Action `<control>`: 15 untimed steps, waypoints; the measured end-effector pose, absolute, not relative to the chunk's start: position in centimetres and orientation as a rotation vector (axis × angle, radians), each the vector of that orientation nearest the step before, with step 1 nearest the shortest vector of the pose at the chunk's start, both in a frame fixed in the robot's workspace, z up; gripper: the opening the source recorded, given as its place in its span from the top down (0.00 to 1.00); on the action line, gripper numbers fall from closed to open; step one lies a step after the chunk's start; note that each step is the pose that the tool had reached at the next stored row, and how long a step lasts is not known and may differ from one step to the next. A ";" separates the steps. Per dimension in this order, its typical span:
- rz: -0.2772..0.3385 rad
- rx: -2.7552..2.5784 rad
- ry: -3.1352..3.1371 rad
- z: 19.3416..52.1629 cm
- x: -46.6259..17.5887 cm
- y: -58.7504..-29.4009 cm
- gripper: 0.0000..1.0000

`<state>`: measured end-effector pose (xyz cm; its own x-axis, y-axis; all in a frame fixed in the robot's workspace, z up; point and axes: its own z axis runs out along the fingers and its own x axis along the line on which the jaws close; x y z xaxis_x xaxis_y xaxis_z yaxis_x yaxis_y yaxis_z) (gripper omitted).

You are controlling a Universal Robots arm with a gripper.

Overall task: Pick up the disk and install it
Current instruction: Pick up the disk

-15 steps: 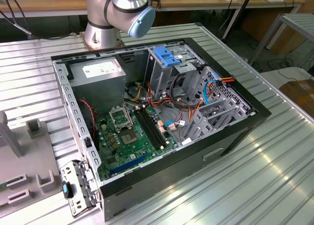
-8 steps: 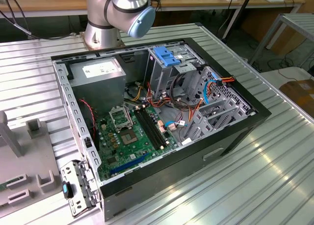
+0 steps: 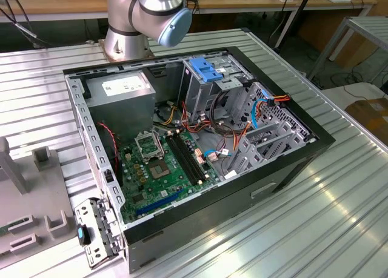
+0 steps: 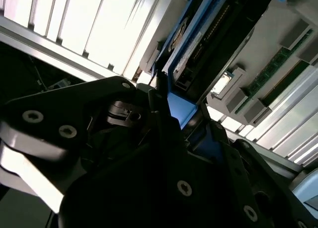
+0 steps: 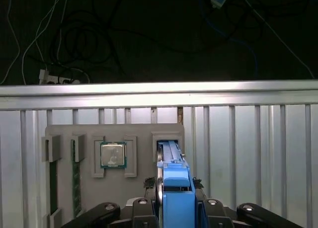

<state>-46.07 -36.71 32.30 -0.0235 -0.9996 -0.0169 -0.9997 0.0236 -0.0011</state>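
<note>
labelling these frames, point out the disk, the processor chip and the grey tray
disk (image 5: 176,190): first wrist view, on its blue carrier rail
processor chip (image 5: 113,155): first wrist view, centre of its metal lid
grey tray (image 5: 144,156): first wrist view, bare strip between chip and disk

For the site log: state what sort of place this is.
Probably a robotics lab bench for computer assembly: a robot arm stands on a ribbed metal table beside an open computer case, and a grey fixture tray holds a processor chip and the disk.
</note>
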 end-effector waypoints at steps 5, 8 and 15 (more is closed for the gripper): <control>0.017 -2.186 2.238 34.5 -46.1 -36.7 0.63; 0.017 -2.186 2.238 36.5 -46.1 -36.7 0.63; 0.017 -2.186 2.238 36.7 -46.1 -36.7 0.63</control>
<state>-46.07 -36.71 36.69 -0.0235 -0.9996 -0.0170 -0.9997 0.0235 -0.0013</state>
